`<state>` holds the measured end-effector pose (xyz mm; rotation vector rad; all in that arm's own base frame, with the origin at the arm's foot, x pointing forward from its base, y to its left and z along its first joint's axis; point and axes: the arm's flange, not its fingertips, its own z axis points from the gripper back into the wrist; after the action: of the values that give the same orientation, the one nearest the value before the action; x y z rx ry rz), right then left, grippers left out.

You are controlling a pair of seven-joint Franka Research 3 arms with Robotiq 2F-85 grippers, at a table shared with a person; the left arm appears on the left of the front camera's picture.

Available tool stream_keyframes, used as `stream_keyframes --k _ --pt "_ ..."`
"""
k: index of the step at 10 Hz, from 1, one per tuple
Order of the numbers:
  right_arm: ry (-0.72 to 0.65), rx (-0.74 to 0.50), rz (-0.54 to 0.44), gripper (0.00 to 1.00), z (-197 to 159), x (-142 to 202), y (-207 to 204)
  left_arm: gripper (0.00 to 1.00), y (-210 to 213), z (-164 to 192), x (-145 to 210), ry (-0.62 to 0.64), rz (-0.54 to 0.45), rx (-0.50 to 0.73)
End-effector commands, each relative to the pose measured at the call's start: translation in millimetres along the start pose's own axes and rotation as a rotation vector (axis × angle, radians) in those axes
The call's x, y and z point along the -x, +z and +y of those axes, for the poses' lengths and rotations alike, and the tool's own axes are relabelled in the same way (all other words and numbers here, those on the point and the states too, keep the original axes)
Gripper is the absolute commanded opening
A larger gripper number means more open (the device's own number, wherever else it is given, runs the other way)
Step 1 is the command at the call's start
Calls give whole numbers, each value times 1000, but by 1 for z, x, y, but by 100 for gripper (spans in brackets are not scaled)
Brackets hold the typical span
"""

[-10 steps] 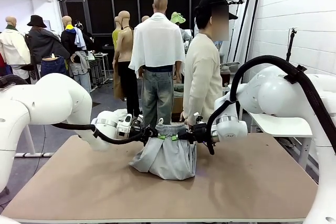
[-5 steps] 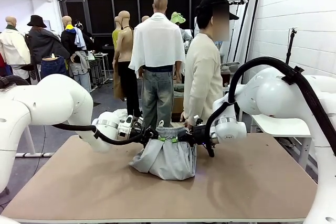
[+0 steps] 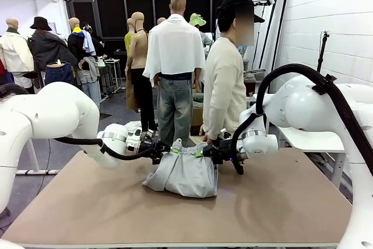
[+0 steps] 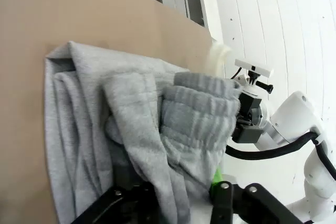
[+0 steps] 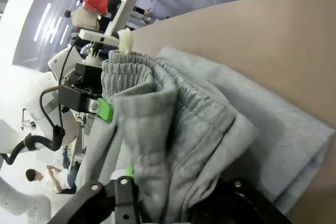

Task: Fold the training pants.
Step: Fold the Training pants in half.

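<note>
The light grey training pants (image 3: 183, 173) lie bunched on the brown table (image 3: 280, 208), their gathered waistband (image 3: 187, 150) held up between both grippers. My left gripper (image 3: 171, 151) is shut on the waistband's left end, my right gripper (image 3: 202, 154) shut on its right end. In the left wrist view the pants (image 4: 131, 129) drape over my fingers, with the other arm's gripper (image 4: 244, 121) pinching the far end. In the right wrist view the ribbed waistband (image 5: 157, 98) folds over my fingers and the left gripper's green pad (image 5: 105, 109) shows beyond it.
A person in a cream cardigan (image 3: 224, 86) stands at the far edge of the table, just behind the pants. Bare tabletop stretches in front and to both sides. A white side table (image 3: 309, 141) stands at the right.
Both grippers have sunk a little toward the table with the waistband, so the pants now sit lower and flatter. The right gripper has shifted slightly to the right.
</note>
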<state>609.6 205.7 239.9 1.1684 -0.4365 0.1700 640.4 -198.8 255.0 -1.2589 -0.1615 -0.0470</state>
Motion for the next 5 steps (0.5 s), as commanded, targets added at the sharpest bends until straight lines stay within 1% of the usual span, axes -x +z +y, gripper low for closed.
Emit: stream_keyframes --k 1,2,4,5 --pt "-39 32 4 98 3 -5 3 100 8 -5 5 33 -8 -14" --pt "-49 51 4 100 4 -5 10 100 14 -4 8 36 -17 -19" --pt "-67 95 3 100 6 -6 30 100 27 -6 17 39 -39 -22" --pt "-79 121 21 100 7 -5 39 100 38 -6 25 42 -60 -24"
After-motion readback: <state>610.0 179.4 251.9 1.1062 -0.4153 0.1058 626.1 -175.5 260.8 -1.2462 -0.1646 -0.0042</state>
